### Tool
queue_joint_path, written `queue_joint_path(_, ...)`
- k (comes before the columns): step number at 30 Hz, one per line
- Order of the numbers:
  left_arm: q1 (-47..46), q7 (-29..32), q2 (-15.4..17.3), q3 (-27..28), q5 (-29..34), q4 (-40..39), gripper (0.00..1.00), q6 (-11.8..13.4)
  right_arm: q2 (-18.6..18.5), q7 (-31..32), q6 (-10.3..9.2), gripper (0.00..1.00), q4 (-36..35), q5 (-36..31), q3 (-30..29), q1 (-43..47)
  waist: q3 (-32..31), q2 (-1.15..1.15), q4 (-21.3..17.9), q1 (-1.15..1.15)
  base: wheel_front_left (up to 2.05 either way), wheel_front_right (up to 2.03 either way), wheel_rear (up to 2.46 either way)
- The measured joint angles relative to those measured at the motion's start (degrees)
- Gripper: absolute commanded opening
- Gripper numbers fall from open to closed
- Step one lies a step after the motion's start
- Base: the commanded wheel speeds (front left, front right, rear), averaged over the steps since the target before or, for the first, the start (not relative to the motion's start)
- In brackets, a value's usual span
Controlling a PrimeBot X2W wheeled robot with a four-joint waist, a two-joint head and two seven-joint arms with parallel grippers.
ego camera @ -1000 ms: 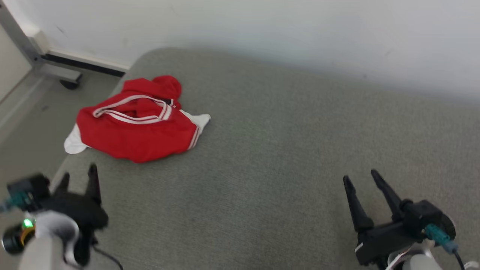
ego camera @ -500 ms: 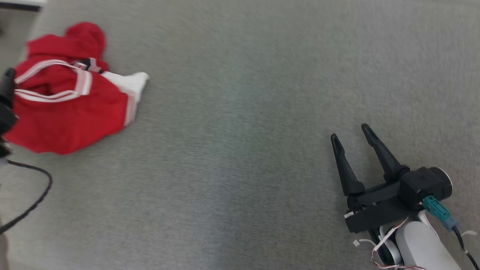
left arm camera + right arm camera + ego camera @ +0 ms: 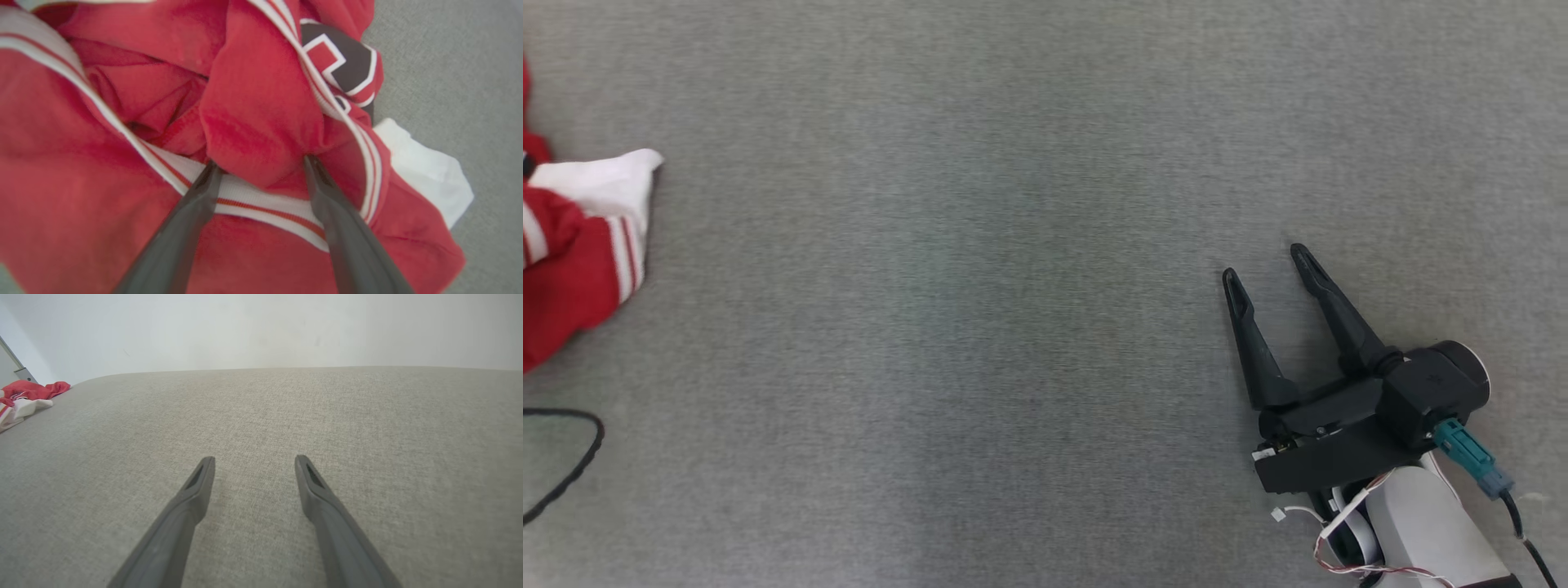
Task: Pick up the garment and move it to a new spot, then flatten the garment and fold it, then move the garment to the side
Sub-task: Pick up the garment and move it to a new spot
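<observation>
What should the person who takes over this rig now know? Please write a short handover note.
Left hand: open, fingers on either side of a fold of the red jacket, beside its white striped band; not closed on it.
Right hand: open and empty, over the bare grey fabric surface, far from the jacket.
Jacket: crumpled, at the robot's left on that surface.
Done: nothing completed; the first grasp is only lined up.
Left: close on the jacket, lift and move it, flatten, fold, move it aside.
</observation>
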Motion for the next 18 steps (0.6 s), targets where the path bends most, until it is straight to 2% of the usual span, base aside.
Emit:
queue_joint_path(3,1.9,2.0,0.7,0.0,0.2,-2.0,1.0,0.9,0.0,-0.2,0.0,1.0,0.3,0.0,-0.1,0.0,0.4,-0.01,-1.2,-0.01,0.0,0.0,0.0)
queue_joint_path(5,3.0,2.2,0.8,0.1,0.4,-3.2,0.0,1.3,0.1,-0.2,0.0,1.0,0.7,0.0,-0.1,-0.1,0.2,-0.01,-1.7,-0.01,0.0,0.0,0.0)
queue_joint_path(11,4.6,2.2,0.4,0.1,-0.4,-6.8,0.0,0.3,0.3,-0.2,0.0,1.0,2.4,0.1,-0.3,0.5,-2.1,0.0,-1.9,0.0,0.0,0.0,0.0)
queue_joint_path(18,3.9,2.0,0.2,-0.6,-2.1,-11.5,0.0,-1.7,1.2,-0.4,0.0,1.0,4.4,1.2,-1.2,3.3,-7.5,0.0,-1.2,0.0,0.0,0.0,0.0)
